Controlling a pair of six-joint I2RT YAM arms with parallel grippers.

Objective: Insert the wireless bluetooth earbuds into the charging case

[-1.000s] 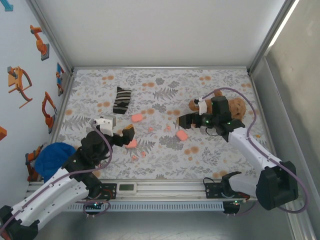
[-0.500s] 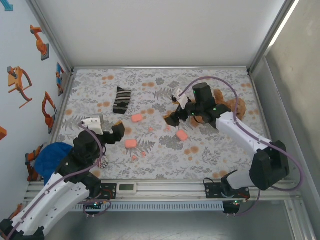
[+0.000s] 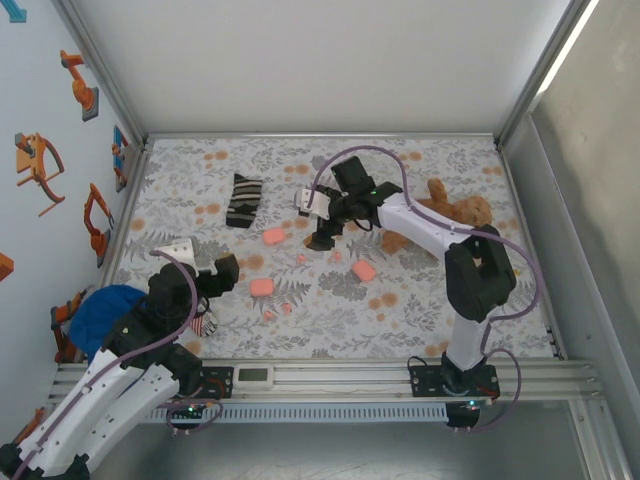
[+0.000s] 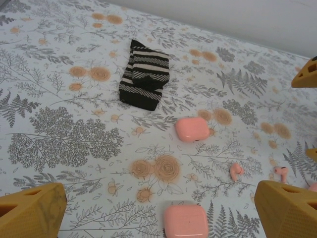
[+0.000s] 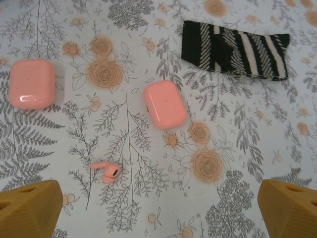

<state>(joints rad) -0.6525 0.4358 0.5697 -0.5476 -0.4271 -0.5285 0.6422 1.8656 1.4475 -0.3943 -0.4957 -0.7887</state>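
Three salmon-pink charging cases lie shut on the floral cloth: one near the sock [image 3: 273,236] [image 4: 192,129] [image 5: 165,104], one nearer me [image 3: 262,286] [image 4: 185,222] [image 5: 31,84], one to the right [image 3: 363,270]. Tiny pink earbuds lie loose between them [image 3: 301,259] [image 3: 336,256] [image 4: 235,171] [image 4: 281,172] [image 5: 106,171], and two more lie by the near case [image 3: 268,314] [image 3: 287,308]. My left gripper [image 3: 225,268] [image 4: 158,201] hovers open just left of the near case. My right gripper [image 3: 321,238] [image 5: 159,201] hangs open over the cloth, right of the earbud and the far case.
A black-and-white striped sock [image 3: 243,200] [image 4: 144,74] [image 5: 233,49] lies at the back left. A brown teddy bear [image 3: 455,214] sits at the right beside the right arm. A blue cloth [image 3: 105,315] lies off the mat's left edge.
My right arm has swung left from the teddy bear to the middle of the cloth. My left gripper has drawn back to the left, away from the near case.
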